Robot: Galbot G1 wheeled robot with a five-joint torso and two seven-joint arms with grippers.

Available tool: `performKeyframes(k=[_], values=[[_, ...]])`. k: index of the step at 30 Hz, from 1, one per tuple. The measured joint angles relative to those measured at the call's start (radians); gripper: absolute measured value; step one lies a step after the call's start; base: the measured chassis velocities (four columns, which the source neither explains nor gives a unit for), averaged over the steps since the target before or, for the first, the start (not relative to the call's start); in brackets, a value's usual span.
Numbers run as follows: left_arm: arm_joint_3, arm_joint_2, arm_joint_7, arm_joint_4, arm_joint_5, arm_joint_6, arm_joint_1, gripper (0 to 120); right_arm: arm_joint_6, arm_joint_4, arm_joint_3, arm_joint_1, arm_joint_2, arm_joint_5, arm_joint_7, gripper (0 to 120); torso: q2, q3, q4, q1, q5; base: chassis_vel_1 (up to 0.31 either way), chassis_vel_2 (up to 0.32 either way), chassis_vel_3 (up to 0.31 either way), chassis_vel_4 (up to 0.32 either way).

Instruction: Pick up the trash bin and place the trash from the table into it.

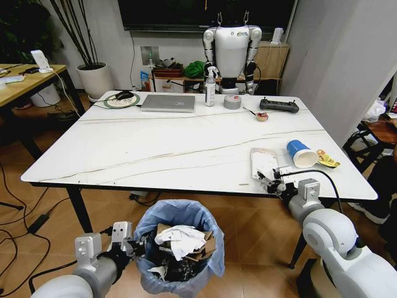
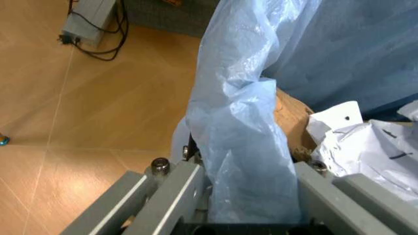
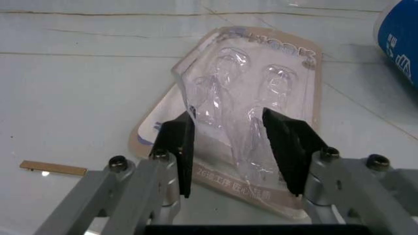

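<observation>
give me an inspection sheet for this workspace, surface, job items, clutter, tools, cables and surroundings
Surface: white table, thin lines across it.
Job's things: trash bin below the near edge, blue bag, holding paper and cardboard; blister pack, blue cup, yellow wrapper on the table.
Clutter: laptop, spray bottle, tape roll, black controller.
Grippers: left tool shut on the bin's bag; right tool open, straddling the blister pack.
Cables: on the floor, left.
Surroundings: idle robot behind the table; potted plant.

An office-like robotics lab: beyond the white table [image 1: 186, 149] stand a parked humanoid robot [image 1: 232, 49], a wall screen [image 1: 205, 13] and a potted plant [image 1: 93, 77]; a laptop [image 1: 168, 102] lies on it.
</observation>
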Motion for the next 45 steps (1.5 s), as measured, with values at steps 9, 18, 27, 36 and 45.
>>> performKeyframes(k=[9,18,27,36,45], values=[[-0.004,0.0,0.001,0.0,-0.002,0.0,0.0,2,0.002,-0.002,-0.005,0.007,0.003,0.002,0.004,8,0.0,0.0,0.0001,0.0,0.0,0.0,0.0,0.0,0.0],[-0.009,0.006,0.006,0.0,-0.008,0.0,-0.009,2,0.018,0.036,0.022,0.004,0.015,0.027,0.017,0,0.0,0.0,0.0001,0.0,0.0002,0.0,0.0,0.0,0.0],[-0.014,0.006,0.006,0.0,-0.014,0.0,-0.021,2,0.022,0.204,0.077,-0.001,-0.048,0.176,-0.012,0,0.0,0.0,0.0001,0.0,0.0,0.0,0.0,0.0,0.0],[-0.031,0.005,0.01,0.0,-0.029,0.0,-0.027,2,0.131,0.332,0.109,-0.059,-0.108,0.179,-0.281,0,0.0,0.0,0.0,0.0,0.0,0.0,0.0,0.0,0.0],[-0.033,0.005,-0.005,0.0,-0.041,0.0,-0.036,2,0.328,0.299,0.052,-0.066,-0.163,0.005,-0.716,0,0.0,0.0,0.0002,0.0,0.0001,0.0,0.0,0.0,0.0]])
